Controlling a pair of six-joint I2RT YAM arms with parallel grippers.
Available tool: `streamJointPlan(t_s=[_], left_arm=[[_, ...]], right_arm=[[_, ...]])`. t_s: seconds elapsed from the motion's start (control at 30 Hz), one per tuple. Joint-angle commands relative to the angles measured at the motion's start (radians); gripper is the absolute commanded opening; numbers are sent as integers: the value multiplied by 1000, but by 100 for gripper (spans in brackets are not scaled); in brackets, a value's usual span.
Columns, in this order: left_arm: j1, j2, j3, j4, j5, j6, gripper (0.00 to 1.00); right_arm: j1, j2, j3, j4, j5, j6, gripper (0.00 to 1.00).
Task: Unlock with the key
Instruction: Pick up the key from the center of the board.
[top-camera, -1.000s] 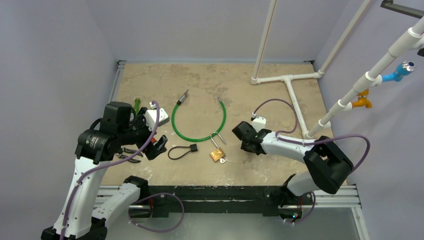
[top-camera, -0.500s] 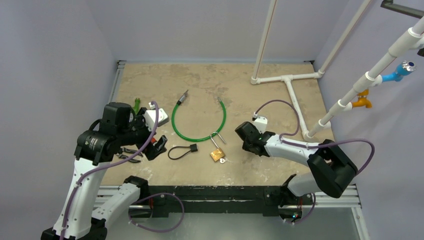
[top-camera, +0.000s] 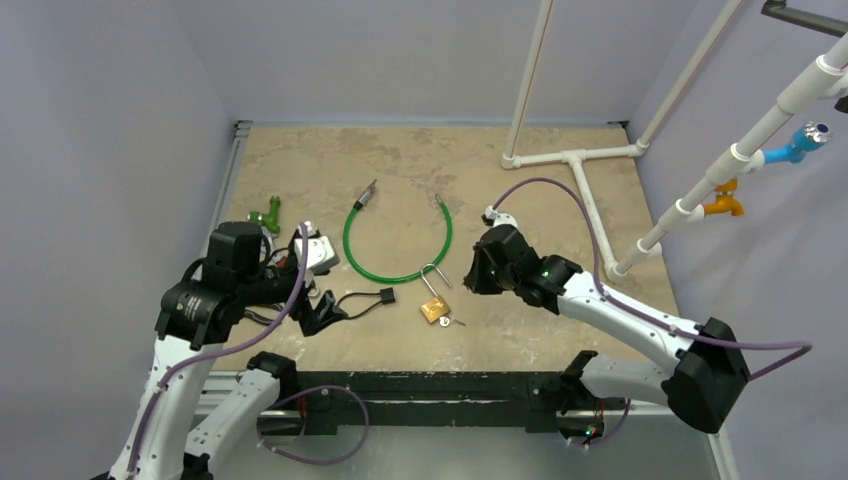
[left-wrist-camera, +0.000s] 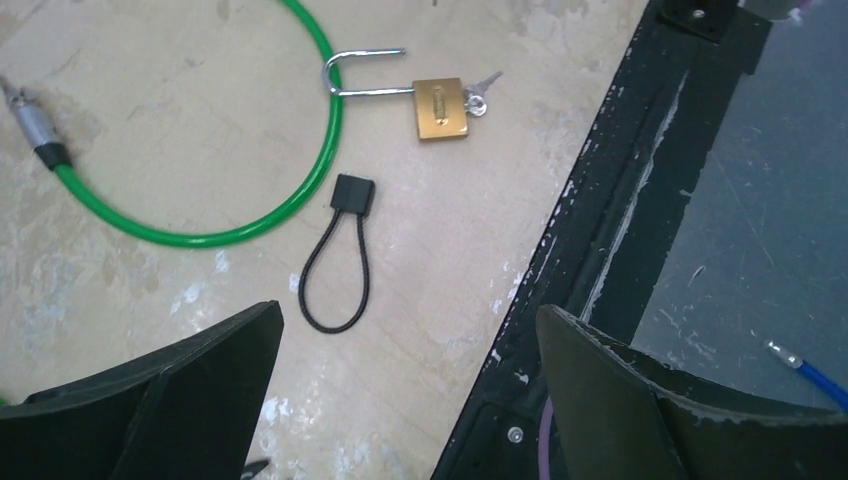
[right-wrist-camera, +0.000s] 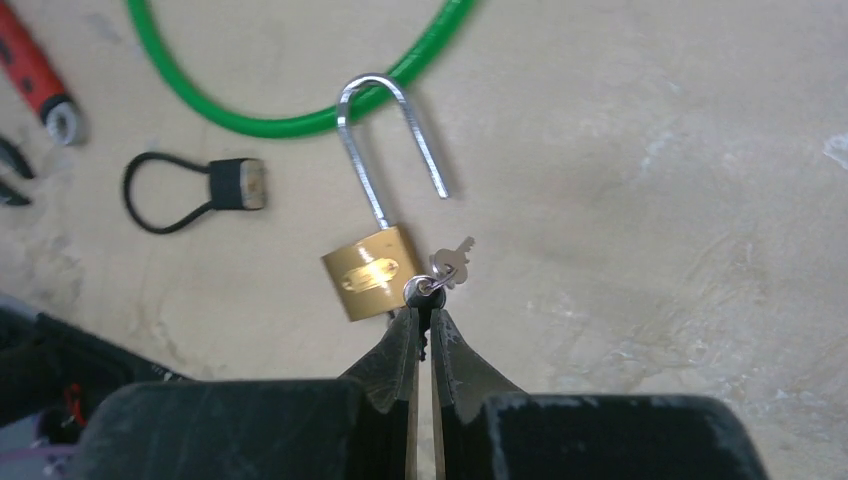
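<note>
A brass padlock (top-camera: 434, 311) lies on the table with its shackle sprung open and hooked round a green cable loop (top-camera: 347, 250). A key (right-wrist-camera: 425, 290) sits in its bottom, with a spare key (right-wrist-camera: 452, 260) on the same ring. My right gripper (top-camera: 472, 280) hovers above and to the right of the padlock (right-wrist-camera: 372, 272), jaws shut and empty (right-wrist-camera: 424, 315). My left gripper (top-camera: 322, 312) is open and empty (left-wrist-camera: 410, 325) over the front edge. The padlock (left-wrist-camera: 440, 108) lies well ahead of it.
A small black cable loop with a square block (top-camera: 360, 303) lies left of the padlock. A red-handled tool (right-wrist-camera: 40, 85) and a green object (top-camera: 268, 212) lie at the left. A white pipe frame (top-camera: 580, 160) stands at the back right. The black front rail (left-wrist-camera: 600, 250) runs below.
My right arm has lifted and stretched out, its gripper now higher over the table by the padlock. My left gripper has shifted nearer the front edge. The padlock has not moved.
</note>
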Motion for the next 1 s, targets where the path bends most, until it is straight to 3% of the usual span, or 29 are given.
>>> streamJointPlan(t_s=[0.0, 0.2, 0.6, 0.83, 0.97], left_arm=[[3, -65, -75, 92, 179, 57, 100], [1, -202, -204, 345, 286, -31, 100], [-103, -66, -217, 572, 356, -221, 100], [-114, -74, -206, 621, 400, -199, 100], [-164, -75, -156, 599, 410, -113, 100]], right_arm=[[10, -53, 101, -34, -173, -107, 0], [33, -22, 267, -38, -408, -181, 0], [206, 21, 498, 14, -663, -224, 0], [211, 29, 535, 49, -763, -222, 0], [212, 58, 561, 27, -779, -229, 0]])
